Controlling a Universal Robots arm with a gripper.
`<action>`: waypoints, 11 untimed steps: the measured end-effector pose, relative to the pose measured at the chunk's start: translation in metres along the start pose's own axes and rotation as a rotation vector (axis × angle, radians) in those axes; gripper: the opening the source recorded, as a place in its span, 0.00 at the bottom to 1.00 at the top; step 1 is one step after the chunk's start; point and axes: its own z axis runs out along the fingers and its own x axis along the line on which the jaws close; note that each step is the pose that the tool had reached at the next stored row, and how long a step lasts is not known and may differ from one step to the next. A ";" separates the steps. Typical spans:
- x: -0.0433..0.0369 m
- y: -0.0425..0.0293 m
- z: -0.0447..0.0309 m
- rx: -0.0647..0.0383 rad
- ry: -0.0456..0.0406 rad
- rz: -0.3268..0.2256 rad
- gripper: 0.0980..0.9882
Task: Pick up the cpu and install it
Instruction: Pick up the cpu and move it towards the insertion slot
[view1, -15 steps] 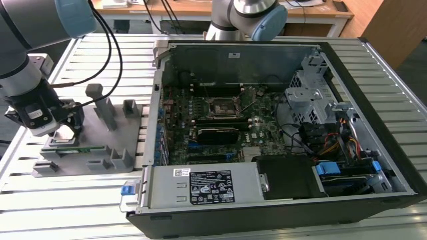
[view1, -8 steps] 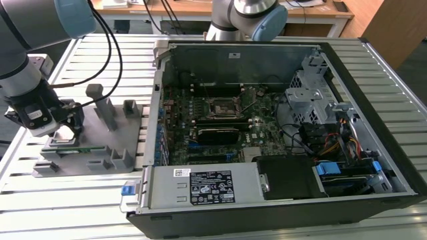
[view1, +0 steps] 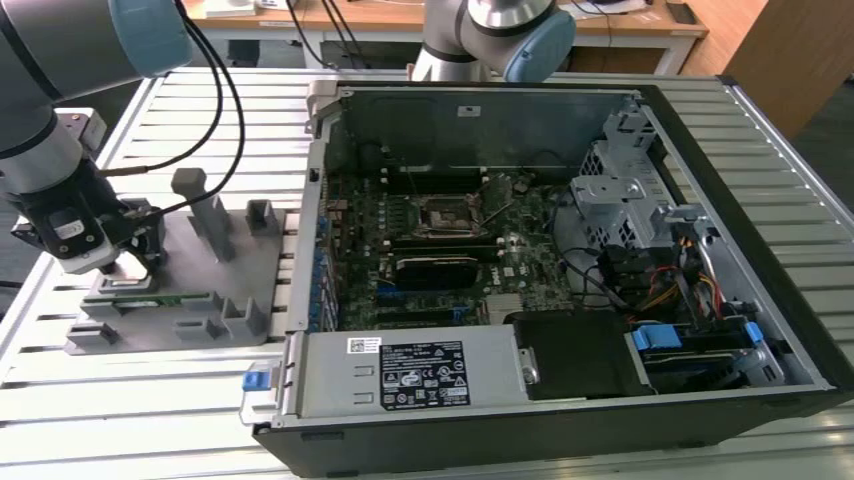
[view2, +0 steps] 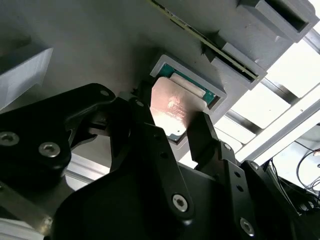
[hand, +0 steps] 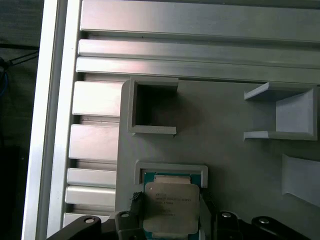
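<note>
pinching the cpu (hand: 171, 205) by opposite edges, the fingers (view2: 202, 135) hold it flat, metal top up, over the grey fixture (hand: 225, 165).

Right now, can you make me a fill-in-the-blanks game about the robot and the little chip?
1. The cpu sits in a pocket of the ____ fixture.
2. The thing nearest the gripper is the ____.
3. In the exterior view, the fixture stands on the ____ of the computer case.
Missing words: grey; cpu; left.
</note>
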 end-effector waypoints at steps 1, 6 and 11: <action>0.0000 0.0000 -0.0006 0.000 -0.0001 0.000 0.48; 0.0001 0.0004 -0.0071 0.000 0.0000 0.000 0.48; 0.0003 0.0009 -0.0145 0.000 0.0001 0.000 0.48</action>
